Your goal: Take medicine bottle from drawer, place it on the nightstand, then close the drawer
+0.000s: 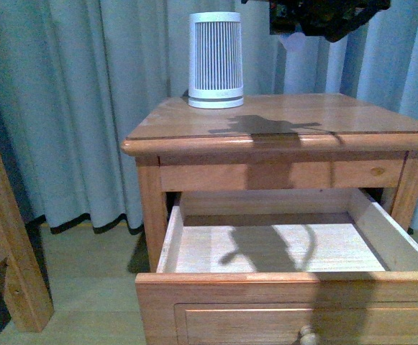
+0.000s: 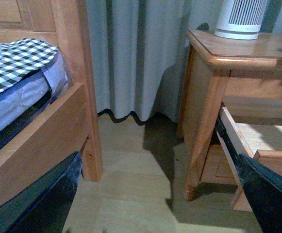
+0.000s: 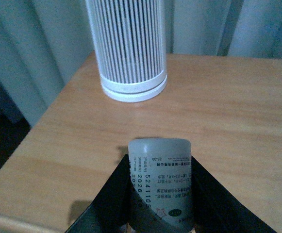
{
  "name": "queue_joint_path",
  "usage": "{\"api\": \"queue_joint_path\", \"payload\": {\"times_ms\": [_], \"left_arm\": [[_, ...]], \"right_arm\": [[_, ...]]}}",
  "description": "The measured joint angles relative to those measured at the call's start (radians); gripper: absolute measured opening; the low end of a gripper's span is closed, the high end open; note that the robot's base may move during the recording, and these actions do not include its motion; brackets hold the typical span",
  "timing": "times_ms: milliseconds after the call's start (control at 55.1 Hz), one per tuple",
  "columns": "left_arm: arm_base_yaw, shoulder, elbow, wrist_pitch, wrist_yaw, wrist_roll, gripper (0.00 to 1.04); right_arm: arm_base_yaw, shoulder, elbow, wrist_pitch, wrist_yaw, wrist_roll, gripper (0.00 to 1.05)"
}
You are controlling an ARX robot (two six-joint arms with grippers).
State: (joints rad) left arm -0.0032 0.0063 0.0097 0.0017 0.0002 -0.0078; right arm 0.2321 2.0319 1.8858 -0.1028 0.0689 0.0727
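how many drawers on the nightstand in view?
1. A shallow fixed panel sits just under the nightstand top; the drawer below it is pulled open. No others show, though the front view crops the cabinet's bottom.

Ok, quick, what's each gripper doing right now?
Left gripper: open, holding nothing.
Right gripper: closed on the medicine bottle, above the nightstand.

The front camera faces the nightstand (image 1: 381, 118) head-on, the left wrist views its side, and the right wrist sits close above its top.
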Motion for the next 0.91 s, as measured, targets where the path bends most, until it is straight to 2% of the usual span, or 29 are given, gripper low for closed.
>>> {"api": "queue_joint_path", "payload": {"times_ms": [291, 436, 563, 781, 908], "left_arm": [[0.0, 0.0, 0.0, 0.0, 0.0, 0.0, 0.98], [0.0, 0.0, 0.0, 0.0, 0.0, 0.0, 0.98], [0.0, 0.0, 0.0, 0.0, 0.0, 0.0, 0.98], [0.0, 0.0, 0.0, 0.0, 0.0, 0.0, 0.98], [0.0, 0.0, 0.0, 0.0, 0.0, 0.0, 0.98]], "right_arm": [[-0.018, 0.47, 0.64, -0.319, 0.116, -0.062, 0.29], [-0.027, 0.577, 0.759, -0.353, 0.143, -0.079, 0.29], [-0.033, 0.591, 0.753, -0.353, 0.157, -0.086, 0.29], [-0.035, 0.505, 0.536, -0.202, 0.143, -0.09, 0.64], [-0.034, 0.307, 0.265, 0.002, 0.095, -0.088, 0.92]]}}
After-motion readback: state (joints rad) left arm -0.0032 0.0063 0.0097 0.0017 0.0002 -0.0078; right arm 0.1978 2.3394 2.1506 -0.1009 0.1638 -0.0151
